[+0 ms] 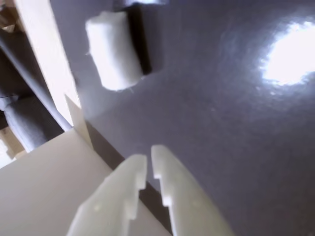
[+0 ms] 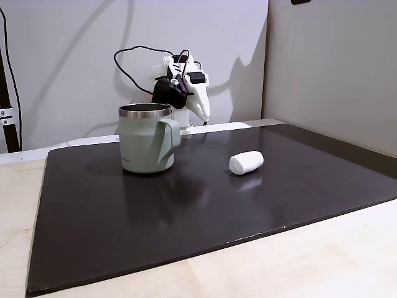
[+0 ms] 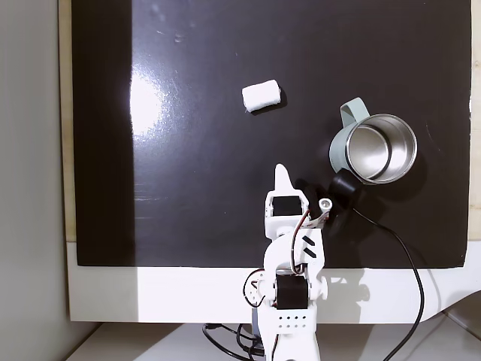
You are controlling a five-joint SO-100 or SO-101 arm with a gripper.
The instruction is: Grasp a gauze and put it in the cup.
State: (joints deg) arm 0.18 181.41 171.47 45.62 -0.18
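- The end effector [image 1: 149,160] hangs over the dark mat [image 3: 188,188], its white fingers nearly together, grasping nothing.
- The gauze [image 3: 261,96] lies on its side at 12 o'clock from the end effector in a fixed view.
- The cup [image 3: 376,148] stands upright at 4 o'clock from the gauze, well apart.

Gauze [image 2: 246,162] soft white fabric; cup [image 2: 147,146] matte green, steel rim; mat [image 2: 205,205] glossy black

No legible text, label, brand, number or sign on anything in any view.
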